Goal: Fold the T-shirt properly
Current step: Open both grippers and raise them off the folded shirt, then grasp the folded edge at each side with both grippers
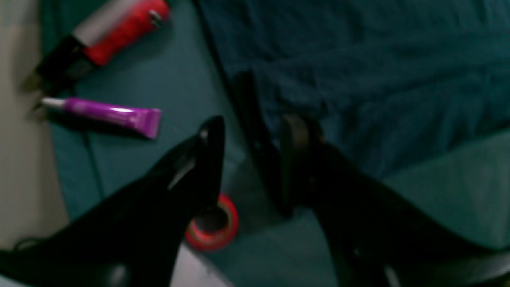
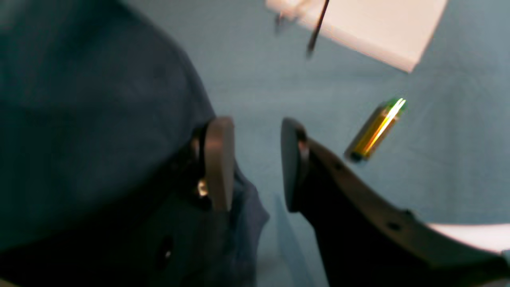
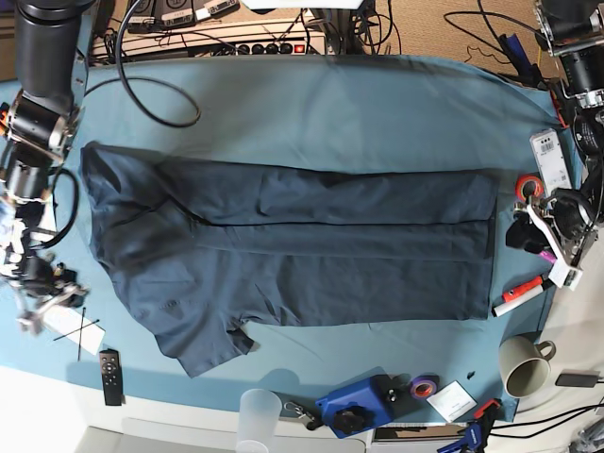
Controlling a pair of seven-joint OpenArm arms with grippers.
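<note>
Teal cloth (image 3: 377, 113) covers the table, and the shirt (image 3: 311, 255) lies flat across its middle, one side already folded in. The right claw (image 2: 255, 163), spread and empty, has the shirt's edge just to its left. The left claw (image 1: 247, 159), also spread, has the hem just beside it. The shirt looks light, soft and limp; I would pinch it at the hem corners.

Base view: we look straight down, far; wrist views sit close behind each gripper, sharing the T-shirt (image 3: 302, 245) edges.
</note>
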